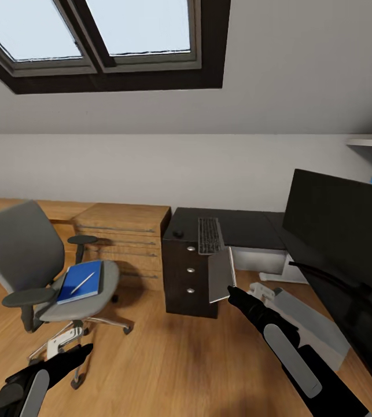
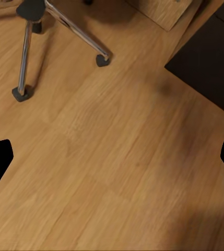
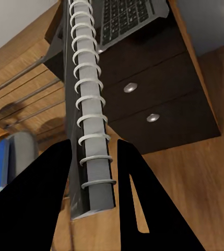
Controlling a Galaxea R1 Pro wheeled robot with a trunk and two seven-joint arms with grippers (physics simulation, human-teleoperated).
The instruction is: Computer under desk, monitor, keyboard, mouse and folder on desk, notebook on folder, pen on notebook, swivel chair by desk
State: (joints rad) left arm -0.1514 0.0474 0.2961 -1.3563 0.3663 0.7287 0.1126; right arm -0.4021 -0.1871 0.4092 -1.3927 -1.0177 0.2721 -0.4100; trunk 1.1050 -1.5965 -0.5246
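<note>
**Notebook in the right gripper, folder not yet moved**

The right gripper [image 1: 230,288] was clenched on the notebook [image 1: 221,274], gripping it at the near end of its spiral spine and holding it upright on edge in front of the desk [image 1: 240,227] and its 3 drawers. The left gripper [image 1: 83,350] hung low over the bare wood floor [image 2: 117,172] near the chair's base, its fingers spread and holding nothing.

The folder [image 1: 81,281] lay on the seat of the swivel chair [image 1: 35,260] at left, with the pen [image 1: 83,282] lying across it. The keyboard [image 1: 210,234] and mouse [image 1: 178,234] sat on the desk's left end, and the monitor [image 1: 339,223] stood at right.

By my reading, the step in hand was carrying the notebook – yet its place is on the folder, which was not on the desk. The next move likely calls for parking the notebook on the desk, then fetching the folder and pen.

The monitor ran off the right edge, its stand showing below the screen. A pale grey case [image 1: 310,327] lay low beside the desk – probably the computer, though the right arm covered part of it.
</note>
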